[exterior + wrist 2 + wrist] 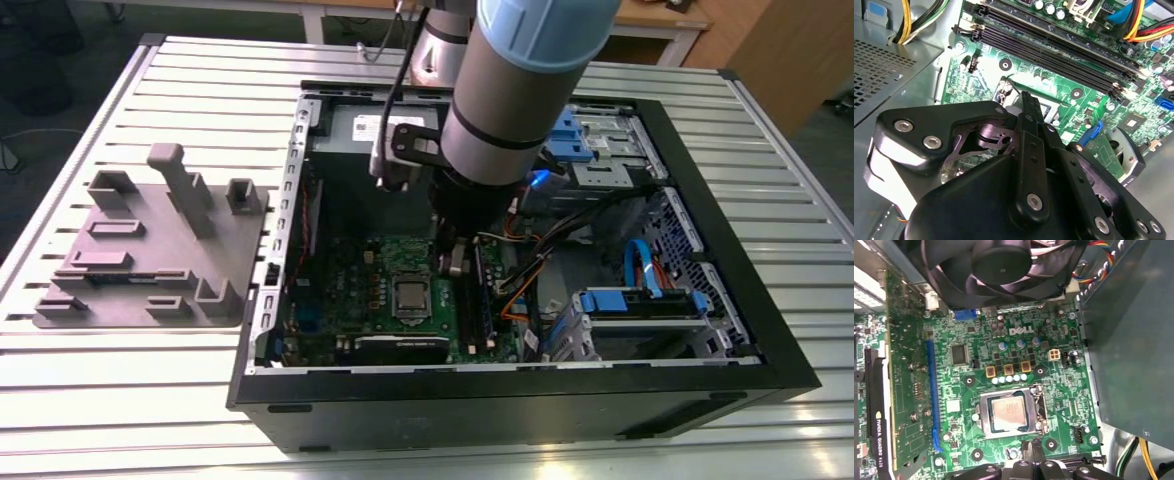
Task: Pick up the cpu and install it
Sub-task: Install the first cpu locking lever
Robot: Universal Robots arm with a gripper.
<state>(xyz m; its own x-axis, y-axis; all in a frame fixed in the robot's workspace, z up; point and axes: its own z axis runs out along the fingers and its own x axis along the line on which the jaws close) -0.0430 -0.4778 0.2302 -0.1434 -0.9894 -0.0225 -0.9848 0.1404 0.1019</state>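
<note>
The cpu, a thin flat square chip with a silvery metal top, lies inside the square metal-framed socket on the green motherboard. The black gripper hangs just beside that socket, fingers drawn narrow and holding nothing. A careless dip could likely knock the chip askew or scrape the socket frame.

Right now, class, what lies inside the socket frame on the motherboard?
In the first wrist view the cpu lies flat inside the socket frame, metal top up. Whatever lies under the cpu is covered by it and cannot be seen.
</note>
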